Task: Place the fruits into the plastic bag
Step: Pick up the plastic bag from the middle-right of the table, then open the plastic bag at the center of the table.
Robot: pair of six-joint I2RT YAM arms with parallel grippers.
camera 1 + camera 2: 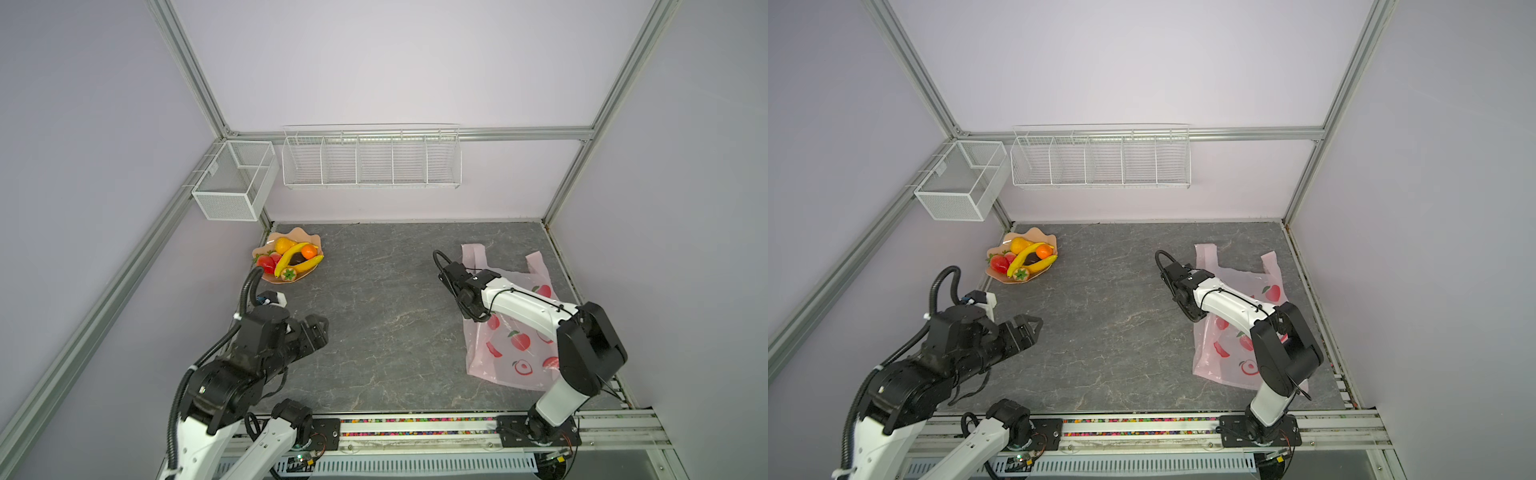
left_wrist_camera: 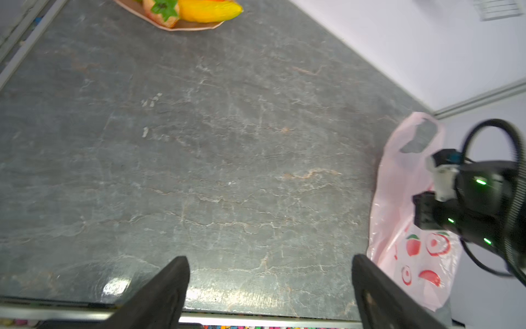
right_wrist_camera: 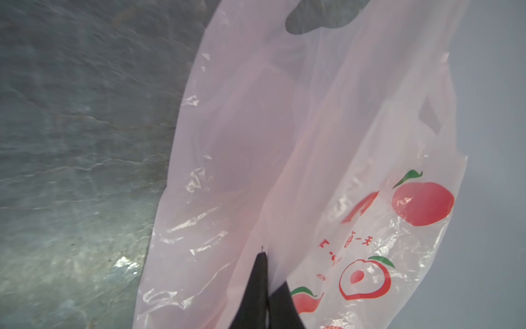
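Observation:
The fruits (image 1: pixel 291 257) lie piled in a peach wavy-edged dish (image 1: pixel 272 279) at the table's far left: bananas, a pear, an orange, red strawberries and a dark piece. The left wrist view catches one banana (image 2: pixel 210 10) at the frame edge. The plastic bag (image 1: pixel 515 361) lies flat at the right, pale pink with red fruit prints. My right gripper (image 3: pixel 263 273) is shut on the bag's (image 3: pixel 256 142) upper film near its left edge. My left gripper (image 1: pixel 320 328) hovers open and empty near the table's front left, well short of the dish.
A white mesh basket (image 1: pixel 235 180) hangs on the left wall and a long wire rack (image 1: pixel 370 158) on the back wall. An aluminium rail (image 1: pixel 415 428) runs along the table's front edge. Walls close in the table at the left, right and back.

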